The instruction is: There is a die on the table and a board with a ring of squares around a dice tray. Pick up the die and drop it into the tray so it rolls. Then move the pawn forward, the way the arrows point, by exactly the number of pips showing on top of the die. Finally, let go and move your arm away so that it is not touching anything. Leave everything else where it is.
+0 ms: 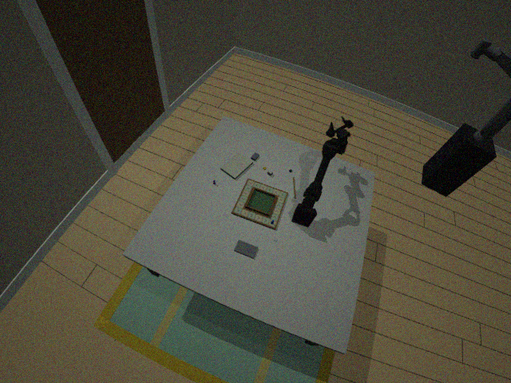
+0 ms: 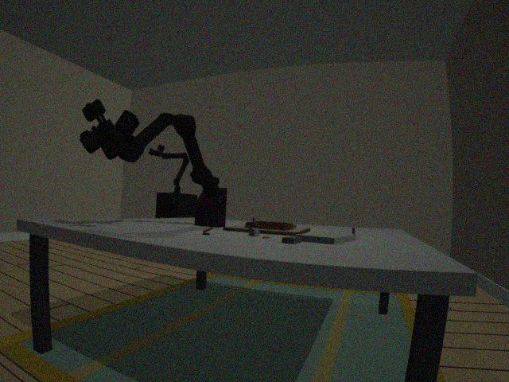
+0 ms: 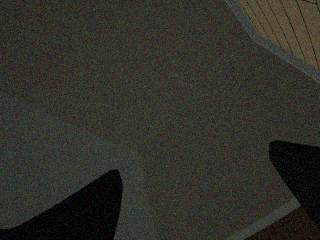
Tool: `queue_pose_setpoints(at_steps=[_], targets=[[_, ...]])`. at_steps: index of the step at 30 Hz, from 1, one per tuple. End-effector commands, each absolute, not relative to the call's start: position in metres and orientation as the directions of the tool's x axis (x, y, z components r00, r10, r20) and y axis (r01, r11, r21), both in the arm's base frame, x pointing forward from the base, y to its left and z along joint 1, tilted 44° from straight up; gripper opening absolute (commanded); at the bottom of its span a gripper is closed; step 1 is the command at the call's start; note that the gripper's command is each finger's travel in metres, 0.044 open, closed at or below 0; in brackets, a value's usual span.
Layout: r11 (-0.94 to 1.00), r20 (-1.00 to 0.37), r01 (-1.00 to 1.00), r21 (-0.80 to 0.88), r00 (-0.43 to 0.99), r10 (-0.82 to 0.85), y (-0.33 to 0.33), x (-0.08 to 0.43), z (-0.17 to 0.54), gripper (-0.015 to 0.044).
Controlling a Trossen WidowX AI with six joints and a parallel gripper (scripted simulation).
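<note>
My gripper (image 1: 336, 120) (image 2: 91, 126) (image 3: 196, 165) is open and empty, raised high above the table's far side, away from the board. The square board (image 1: 240, 209) (image 2: 234, 228) lies on the table beside the arm's base. The dice tray (image 1: 262, 202) (image 2: 269, 225), green inside with a brown rim, is at its middle. A blue pawn (image 1: 272, 222) (image 2: 253, 220) stands on the board's ring near one corner. A small pale object (image 1: 270, 173) (image 2: 254, 231), seemingly the die, lies on the table outside the board. Its pips, the square markings and the arrows are too small to read.
A flat pale slab (image 1: 236, 166) (image 2: 314, 239) lies near a small grey block (image 1: 255, 155) (image 2: 291, 239). A purple figure (image 1: 214, 182) (image 2: 353, 230), a yellow bit (image 1: 264, 167), a dark bit (image 1: 290, 170), a thin stick (image 1: 295, 187) and a grey block (image 1: 246, 249) surround the board.
</note>
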State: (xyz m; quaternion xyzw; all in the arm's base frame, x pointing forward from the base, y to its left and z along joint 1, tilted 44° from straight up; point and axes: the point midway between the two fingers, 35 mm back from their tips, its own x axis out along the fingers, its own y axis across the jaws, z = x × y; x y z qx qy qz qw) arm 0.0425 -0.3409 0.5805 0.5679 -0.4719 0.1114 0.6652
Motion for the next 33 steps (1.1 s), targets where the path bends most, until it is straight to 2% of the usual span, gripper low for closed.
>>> queue_pose_setpoints(at_steps=[1, 5, 10, 14, 22, 28, 33], targets=[[0.331, 0.754, -0.684, 0.650, 0.528, -0.391, -0.342, 0.044, 0.580, 0.0374], [0.343, 0.733, -0.663, 0.665, 0.494, -0.468, -0.367, 0.071, 0.566, 0.0275], [0.339, 0.643, -0.574, 0.745, 0.482, -0.595, -0.398, 0.122, 0.534, 0.0275], [0.310, 0.514, -0.437, 0.844, 0.497, -0.700, -0.413, 0.168, 0.497, 0.0275], [0.200, 0.149, 0.029, 0.979, 0.565, -0.811, -0.402, 0.263, 0.403, 0.0275], [0.174, -0.141, 0.451, 0.875, 0.583, -0.800, -0.365, 0.316, 0.330, 0.0275], [0.252, -0.372, 0.759, 0.601, 0.545, -0.751, -0.319, 0.345, 0.270, 0.0275]])
